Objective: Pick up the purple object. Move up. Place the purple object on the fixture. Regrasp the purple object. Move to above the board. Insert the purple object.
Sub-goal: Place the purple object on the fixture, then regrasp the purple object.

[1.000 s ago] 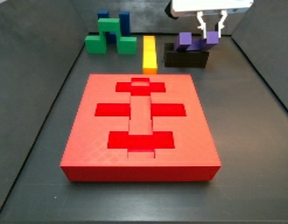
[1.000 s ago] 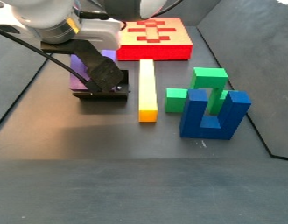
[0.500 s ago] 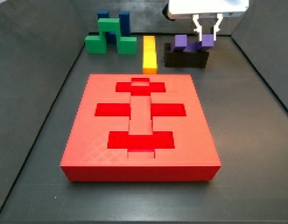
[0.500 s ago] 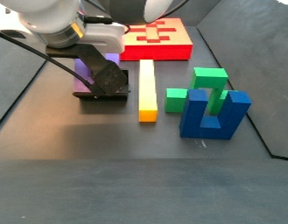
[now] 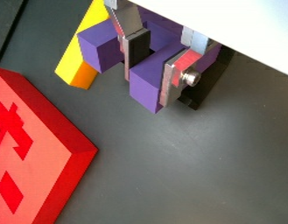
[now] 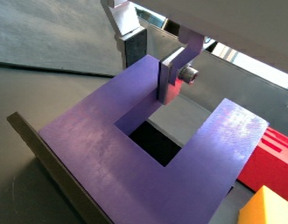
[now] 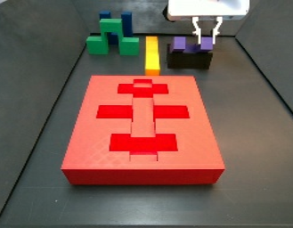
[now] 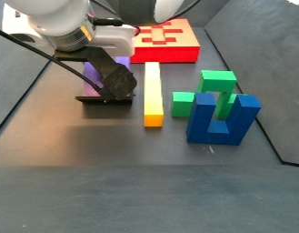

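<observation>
The purple object (image 7: 182,43) rests in the black fixture (image 7: 191,61) at the back right, its two prongs pointing up. My gripper (image 7: 205,43) hangs over it, shut on one prong. In both wrist views that prong fills the gap between the silver fingers (image 5: 175,77), and the gripper's (image 5: 151,92) other finger stands in the notch; the purple object (image 6: 134,149) fills the close view under the gripper (image 6: 149,84). From the side, the purple object (image 8: 91,69) shows above the fixture (image 8: 113,89). The red board (image 7: 89,134) lies in front, apart from both.
A yellow bar (image 7: 153,53) lies just beside the fixture, between it and the green block (image 7: 107,40) and blue block (image 7: 117,22). The same yellow bar (image 8: 152,96) and blue block (image 8: 222,123) show from the other side. Dark walls close in the floor.
The gripper has shifted slightly sideways and down with the purple object, which now sits lower in the fixture. The finger spacing looks unchanged.
</observation>
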Robot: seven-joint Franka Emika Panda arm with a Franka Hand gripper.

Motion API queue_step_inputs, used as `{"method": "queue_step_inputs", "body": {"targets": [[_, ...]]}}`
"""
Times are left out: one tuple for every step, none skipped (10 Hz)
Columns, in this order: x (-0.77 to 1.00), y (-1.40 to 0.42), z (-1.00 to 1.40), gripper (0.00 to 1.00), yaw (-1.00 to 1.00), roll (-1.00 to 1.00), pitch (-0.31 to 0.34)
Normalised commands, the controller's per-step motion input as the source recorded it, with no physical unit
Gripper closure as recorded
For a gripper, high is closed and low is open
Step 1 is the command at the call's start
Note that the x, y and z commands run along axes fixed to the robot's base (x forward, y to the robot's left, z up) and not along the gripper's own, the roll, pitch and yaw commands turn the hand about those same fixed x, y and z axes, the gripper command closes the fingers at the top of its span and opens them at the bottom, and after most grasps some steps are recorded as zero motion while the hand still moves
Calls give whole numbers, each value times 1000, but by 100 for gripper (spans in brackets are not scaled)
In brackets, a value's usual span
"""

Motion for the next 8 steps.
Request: {"method": "queue_step_inputs", "body": {"targets": [[0, 0, 0, 0, 0, 0, 0], [131, 0, 240, 0, 0, 334, 46], [157, 0, 303, 0, 0, 417, 40], [91, 0, 277, 0, 0, 791, 37], [57, 0, 229, 0, 0, 906, 0], [0, 0, 77, 0, 0, 997, 0], [-63, 0, 0, 0, 0, 1000, 0], [-106, 0, 0, 0, 0, 960, -37]]}}
